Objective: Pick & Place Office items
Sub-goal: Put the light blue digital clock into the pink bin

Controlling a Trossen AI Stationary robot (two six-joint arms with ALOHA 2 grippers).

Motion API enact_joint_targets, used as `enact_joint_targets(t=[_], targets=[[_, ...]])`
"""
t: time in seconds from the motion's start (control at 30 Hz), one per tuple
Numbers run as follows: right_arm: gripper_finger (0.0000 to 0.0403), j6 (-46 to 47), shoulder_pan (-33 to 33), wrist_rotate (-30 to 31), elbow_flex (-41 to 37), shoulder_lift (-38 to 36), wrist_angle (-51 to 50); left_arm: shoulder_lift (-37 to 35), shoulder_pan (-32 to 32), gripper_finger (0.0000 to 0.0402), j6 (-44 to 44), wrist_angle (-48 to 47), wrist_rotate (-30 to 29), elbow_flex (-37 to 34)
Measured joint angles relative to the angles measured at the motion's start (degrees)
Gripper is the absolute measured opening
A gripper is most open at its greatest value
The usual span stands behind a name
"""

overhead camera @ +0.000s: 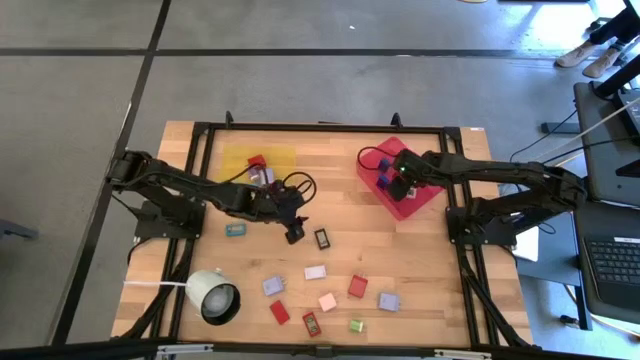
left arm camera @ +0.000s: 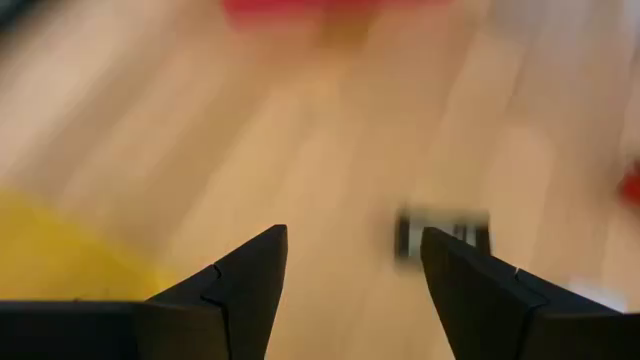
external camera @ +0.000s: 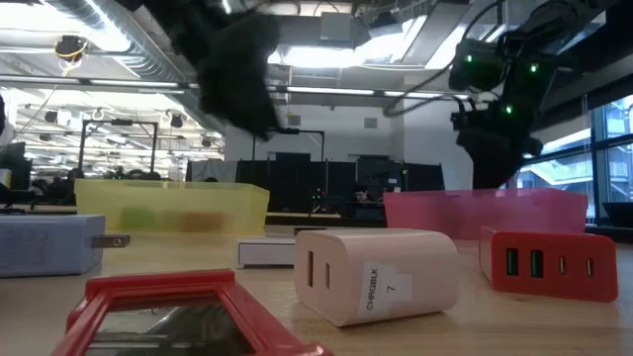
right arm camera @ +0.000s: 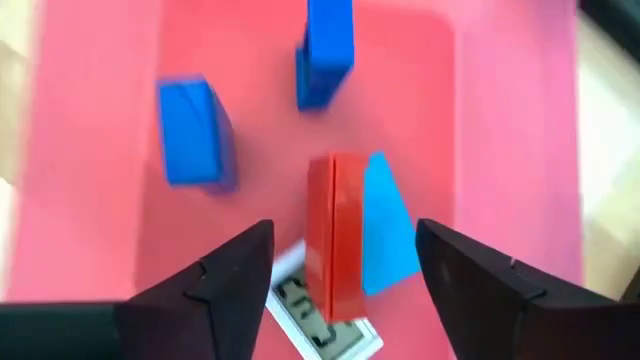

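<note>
My right gripper (right arm camera: pixel 345 270) hangs open over the red tray (overhead camera: pixel 425 200), touching nothing. Below it in the tray lie a red block on edge (right arm camera: pixel 335 235), a light blue block (right arm camera: pixel 388 232) against it, two blue blocks (right arm camera: pixel 195 130) and a white item (right arm camera: pixel 320 325). My left gripper (overhead camera: pixel 293 232) is open and empty near the table's middle, slanting down just left of a black block (overhead camera: pixel 322 239), which shows ahead of its fingers (left arm camera: pixel 443 232). The yellow tray (overhead camera: pixel 280 155) holds a red block (overhead camera: pixel 257 160) and a lilac one (overhead camera: pixel 262 176).
Loose blocks lie on the near half of the table: teal (overhead camera: pixel 236 230), white (overhead camera: pixel 315 271), lilac (overhead camera: pixel 273 286), red (overhead camera: pixel 358 286), pink (overhead camera: pixel 327 301), green (overhead camera: pixel 356 325). A white round lamp-like object (overhead camera: pixel 213 296) sits near left. Bare wood lies between the trays.
</note>
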Motion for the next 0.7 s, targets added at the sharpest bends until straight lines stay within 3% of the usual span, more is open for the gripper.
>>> enact_joint_targets(t=[0.13, 0.3, 0.5, 0.7], targets=[[0.0259, -0.24, 0.15, 2.65, 2.80, -2.11, 0.08, -0.70, 2.05, 0.0241, -5.42, -11.95, 8.50, 0.00], [0.0263, -1.36, 0.15, 4.52, 6.62, -4.24, 0.38, -0.71, 3.41, 0.0251, -12.04, -25.05, 11.54, 0.00], [0.0263, -4.18, 1.04, 4.47, 8.63, -4.74, 3.99, -0.71, 3.12, 0.0252, -2.71, -39.46, 15.45, 0.00], [0.0263, -5.03, 2.37, 4.07, 8.63, -4.74, 5.10, -0.68, 2.50, 0.0253, 3.63, -43.85, 16.76, 0.00]])
